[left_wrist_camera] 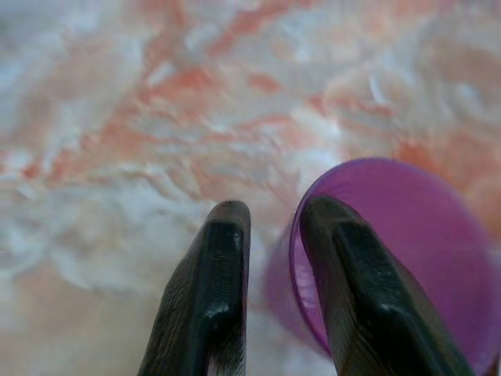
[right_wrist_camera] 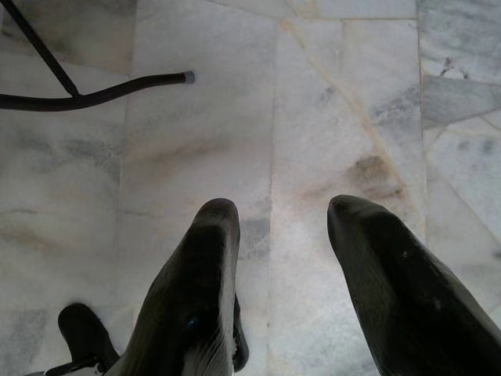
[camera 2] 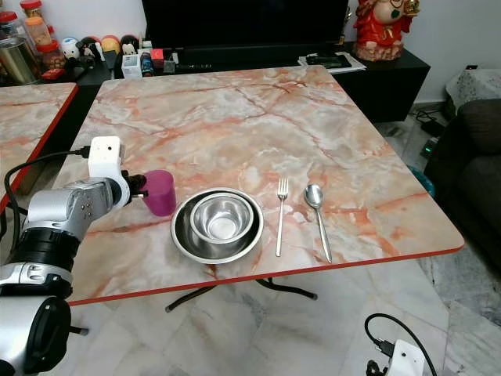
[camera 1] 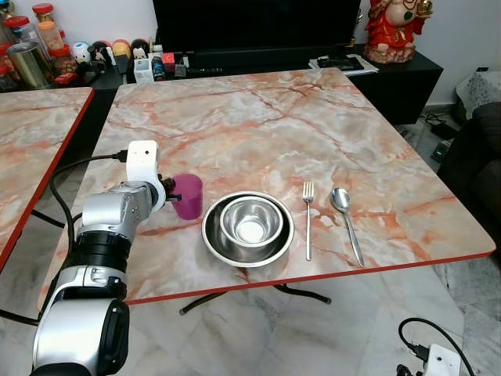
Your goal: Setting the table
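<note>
Cup placement in hand, left gripper open astride the purple cup's rim

One finger inside, one outside the wall; translucent plastic tumbler, upright, near the table's front edge, just left of the nested steel bowls. Next: close on the rim. Right gripper hangs spread over the floor, idle
</note>
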Motion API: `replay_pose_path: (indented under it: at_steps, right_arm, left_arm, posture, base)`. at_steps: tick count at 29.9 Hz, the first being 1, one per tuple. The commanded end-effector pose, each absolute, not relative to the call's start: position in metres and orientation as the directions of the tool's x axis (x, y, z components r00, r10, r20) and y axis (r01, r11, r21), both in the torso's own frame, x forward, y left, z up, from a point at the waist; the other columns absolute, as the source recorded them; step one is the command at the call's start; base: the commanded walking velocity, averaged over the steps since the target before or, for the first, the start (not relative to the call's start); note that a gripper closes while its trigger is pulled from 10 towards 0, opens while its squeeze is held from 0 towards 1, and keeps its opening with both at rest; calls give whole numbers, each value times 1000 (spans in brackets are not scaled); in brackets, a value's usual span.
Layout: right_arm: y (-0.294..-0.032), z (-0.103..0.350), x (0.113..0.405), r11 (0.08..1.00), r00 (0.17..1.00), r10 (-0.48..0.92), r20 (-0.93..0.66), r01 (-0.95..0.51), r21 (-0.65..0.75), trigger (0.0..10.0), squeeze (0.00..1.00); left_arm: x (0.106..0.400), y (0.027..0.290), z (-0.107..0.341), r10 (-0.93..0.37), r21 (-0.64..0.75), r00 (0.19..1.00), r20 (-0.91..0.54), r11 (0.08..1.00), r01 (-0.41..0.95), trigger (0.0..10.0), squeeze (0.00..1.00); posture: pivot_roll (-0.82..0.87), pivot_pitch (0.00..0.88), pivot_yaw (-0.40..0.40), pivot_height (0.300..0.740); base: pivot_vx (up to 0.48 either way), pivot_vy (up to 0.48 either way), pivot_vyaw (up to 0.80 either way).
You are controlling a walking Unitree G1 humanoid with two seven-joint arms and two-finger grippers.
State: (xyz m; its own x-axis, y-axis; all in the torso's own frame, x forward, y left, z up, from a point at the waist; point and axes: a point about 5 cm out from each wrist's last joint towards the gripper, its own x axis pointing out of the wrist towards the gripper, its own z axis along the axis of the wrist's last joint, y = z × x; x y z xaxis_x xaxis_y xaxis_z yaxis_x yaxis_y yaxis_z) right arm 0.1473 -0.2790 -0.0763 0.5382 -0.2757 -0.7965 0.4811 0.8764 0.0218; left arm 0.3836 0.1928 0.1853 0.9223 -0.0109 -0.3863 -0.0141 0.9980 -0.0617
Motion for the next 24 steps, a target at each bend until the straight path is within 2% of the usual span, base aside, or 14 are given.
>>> replay_pose_path:
  at_steps: [1, 6, 13, 18, 24]
  right_arm:
    - [-280, -76, 147, 877, 533, -276, -800, 480, 16, 10000, 0]
    - [-280, -76, 147, 879, 533, -275, -800, 477, 16, 10000, 0]
    - [-279, -76, 147, 879, 535, -273, -800, 476, 18, 10000, 0]
    - [-280, -76, 147, 879, 532, -274, -801, 476, 15, 10000, 0]
    - [-280, -76, 147, 879, 530, -275, -802, 477, 14, 10000, 0]
  left_arm:
    - [388, 196, 203, 25, -39, 949, -314, 998, -39, 10000, 0]
    - [388, 196, 216, 20, -59, 963, -268, 998, -37, 10000, 0]
    - [386, 195, 205, 8, -79, 951, -309, 996, -34, 10000, 0]
    - [386, 186, 210, -56, -99, 964, -261, 995, 31, 10000, 0]
    - [386, 182, 209, -70, -111, 965, -254, 993, 43, 10000, 0]
  posture:
    - [56, 33, 3, 736]
    - [59, 32, 2, 736]
    - [57, 34, 2, 736]
    - [58, 36, 1, 736]
    - [55, 36, 3, 736]
  base:
    - [0, 0, 0]
    - [0, 0, 0]
    - [0, 0, 0]
    - [0, 0, 0]
    - [0, 0, 0]
